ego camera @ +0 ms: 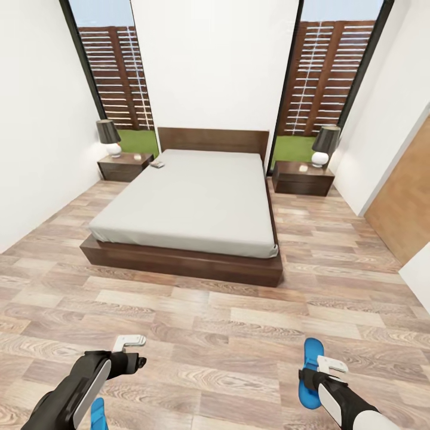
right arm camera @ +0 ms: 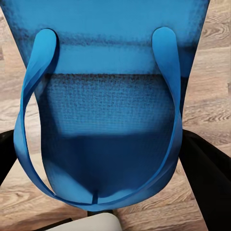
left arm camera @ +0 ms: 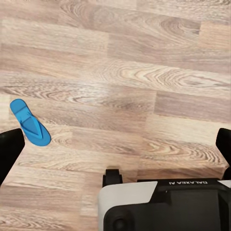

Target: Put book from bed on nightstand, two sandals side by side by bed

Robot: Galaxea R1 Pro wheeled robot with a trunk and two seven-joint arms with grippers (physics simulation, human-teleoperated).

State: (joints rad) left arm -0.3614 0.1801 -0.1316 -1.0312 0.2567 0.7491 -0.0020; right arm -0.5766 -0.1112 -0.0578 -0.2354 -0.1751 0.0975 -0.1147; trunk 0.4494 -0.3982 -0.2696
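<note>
The bed [ego camera: 191, 203] stands ahead, and the book [ego camera: 157, 163] lies on its far left corner. A dark nightstand [ego camera: 122, 167] with a lamp stands left of the headboard, and another nightstand [ego camera: 301, 178] stands to its right. My right gripper [ego camera: 319, 369] is shut on a blue sandal [ego camera: 309, 358] low over the floor. In the right wrist view the sandal [right arm camera: 110, 96] is close up, its sides against the dark fingers [right arm camera: 207, 178]. The other sandal [ego camera: 97, 413] lies on the floor by my left arm, also seen as a sandal [left arm camera: 30, 129] in the left wrist view. My left gripper [ego camera: 138, 352] is open and holds nothing.
Wood-plank floor stretches between me and the foot of the bed. White walls close in on both sides, with a brown door [ego camera: 406, 209] at the right. Tall windows flank the headboard.
</note>
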